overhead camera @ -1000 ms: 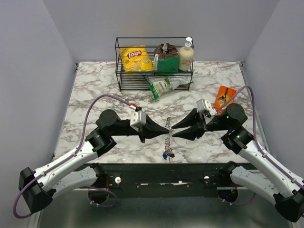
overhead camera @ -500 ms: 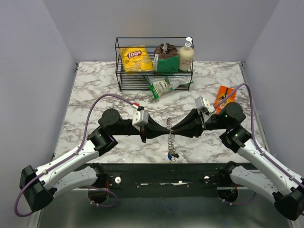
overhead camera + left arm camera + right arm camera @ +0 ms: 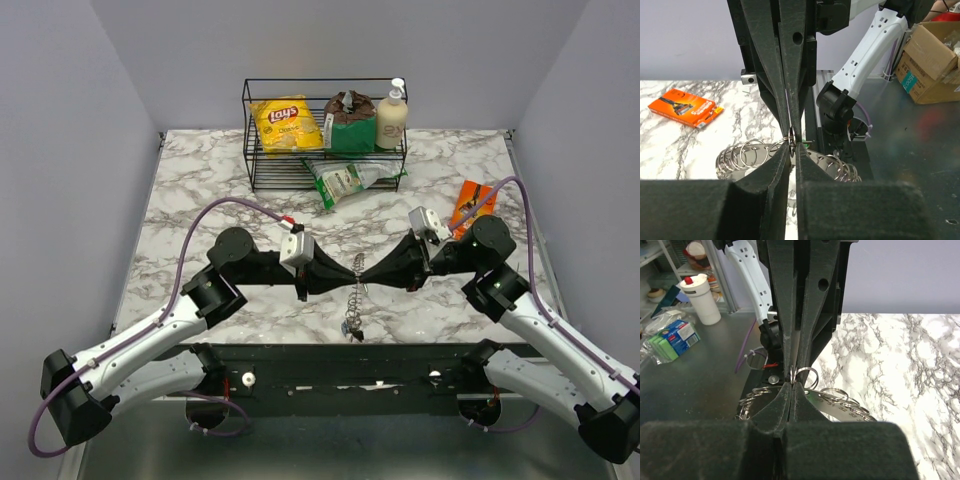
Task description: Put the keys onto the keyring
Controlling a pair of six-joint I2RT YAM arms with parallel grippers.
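Overhead, keys (image 3: 350,327) dangle beneath the keyring (image 3: 353,297); wrist views catch mostly loops.

The white-shelled left arm (image 3: 140,345) and right arm (image 3: 560,345) have black joints and a looping purple cable (image 3: 240,201) each. The left gripper (image 3: 792,147) and right gripper (image 3: 791,386) have long, tapered matte-black fingers (image 3: 800,55), one with a round hole.

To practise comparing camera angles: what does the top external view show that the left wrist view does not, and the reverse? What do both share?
Only the top view: the wire rack holding a Lay's bag and a bottle, plus the whole length of the keyring. Only the left wrist view: cardboard boxes at the far right, and the ring's separate coils up close. Both: the left gripper and right gripper shut tip to tip on the keyring, and the orange box.
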